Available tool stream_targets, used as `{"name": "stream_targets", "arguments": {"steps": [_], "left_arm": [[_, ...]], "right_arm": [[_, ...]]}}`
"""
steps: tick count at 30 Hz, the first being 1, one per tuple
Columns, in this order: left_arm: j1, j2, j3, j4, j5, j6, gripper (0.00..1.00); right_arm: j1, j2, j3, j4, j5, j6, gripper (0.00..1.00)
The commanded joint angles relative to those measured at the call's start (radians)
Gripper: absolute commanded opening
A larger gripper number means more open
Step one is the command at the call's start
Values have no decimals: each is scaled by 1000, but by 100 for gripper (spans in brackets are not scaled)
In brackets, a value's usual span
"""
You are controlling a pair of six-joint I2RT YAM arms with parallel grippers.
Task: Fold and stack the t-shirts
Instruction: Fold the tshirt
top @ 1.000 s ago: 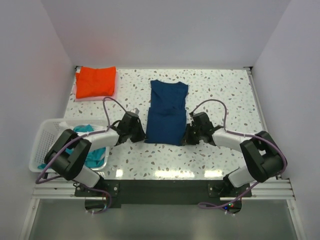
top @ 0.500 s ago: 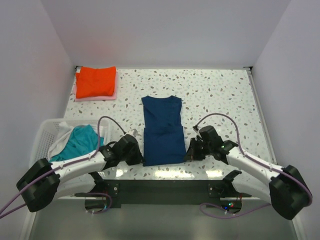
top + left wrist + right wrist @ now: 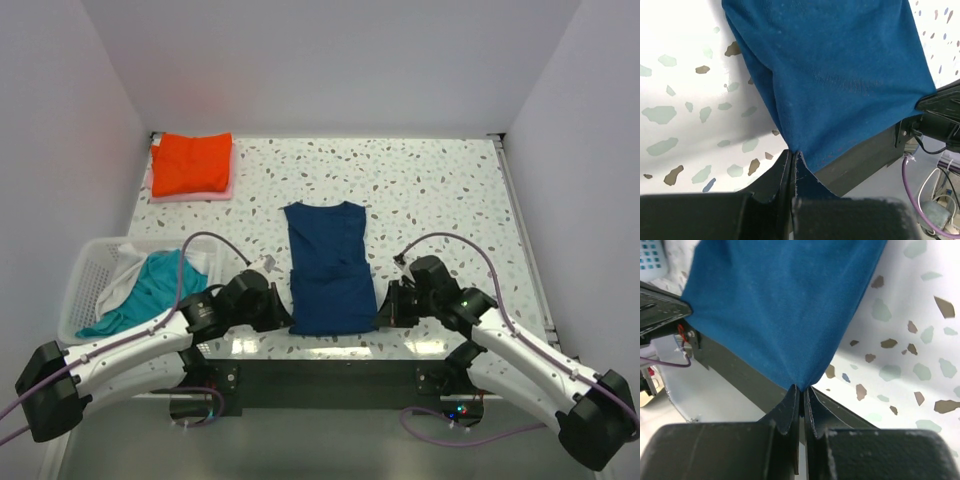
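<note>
While the left gripper (image 3: pixel 791 153) and right gripper (image 3: pixel 801 389) each pinch 1 corner of the navy t-shirt (image 3: pixel 327 265) at the near edge of the bench (image 3: pixel 450 190), lifting evenly is advised

Seen from above, the two near corners of the navy t-shirt (image 3: pixel 327 265) disappear under the left end effector (image 3: pixel 287 316) and the right end effector (image 3: pixel 381 310), so the pinching fingertips cannot be made out there. Only a thin rim of the pink t-shirt (image 3: pixel 190 197) shows beneath the orange-red t-shirt (image 3: pixel 190 162). The left arm (image 3: pixel 130 345) and its cable (image 3: pixel 181 270) cover part of the teal t-shirt (image 3: pixel 150 290) and the near wall of the white basket (image 3: pixel 85 275). Both wrist views cut the navy cloth off at their top edge, and their own fingers are dark and blurred.
</note>
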Motion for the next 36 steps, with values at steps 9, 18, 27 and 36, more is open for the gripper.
{"name": "stream_targets", "arguments": {"steps": [9,18,27,36], "left_arm": [[1,-18,187,-76,-190,34,0],[108,58,356,-101,-277,129,0],[258,222,497,-32,-180,258,0],[395,367,620,-7,-102,327,0]], "right_arm": [[-23,85,274,-72,55,-141,0],[-145,194,424,-67,-11,-207,0],[-250,331,542,-8,-161,-229,0],[-343,476,634,89,-260,-193,0]]}}
